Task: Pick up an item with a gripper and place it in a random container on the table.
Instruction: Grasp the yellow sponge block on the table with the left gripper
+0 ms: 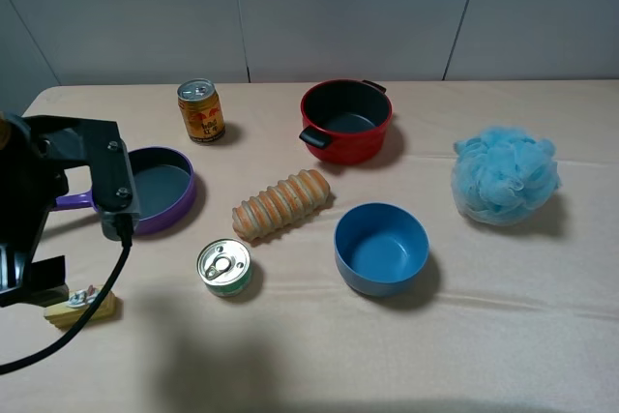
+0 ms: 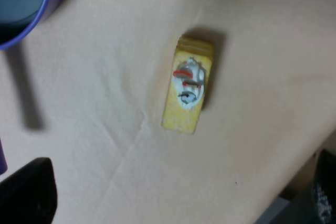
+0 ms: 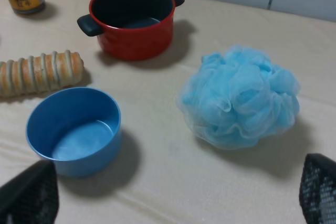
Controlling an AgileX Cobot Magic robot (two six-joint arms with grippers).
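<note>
The item, a small yellow cake-slice block [image 1: 81, 306] with a grey-white and red decoration, lies on the beige table [image 1: 309, 355] at the front left. It also shows in the left wrist view [image 2: 188, 91]. My left gripper [image 1: 37, 280] hangs well above it. Its jaws are open and empty [image 2: 176, 203], with the block lying ahead of the fingers. The blue bowl [image 1: 381, 249] stands empty right of centre and shows in the right wrist view [image 3: 73, 129]. My right gripper [image 3: 173, 203] is open and empty, and is out of the exterior view.
A purple frying pan [image 1: 161, 189] sits just behind the left arm. A green-labelled tin [image 1: 224, 267], a bread loaf [image 1: 281, 203], a drink can [image 1: 200, 110], a red pot [image 1: 346, 121] and a blue mesh sponge [image 1: 506, 175] stand around the bowl.
</note>
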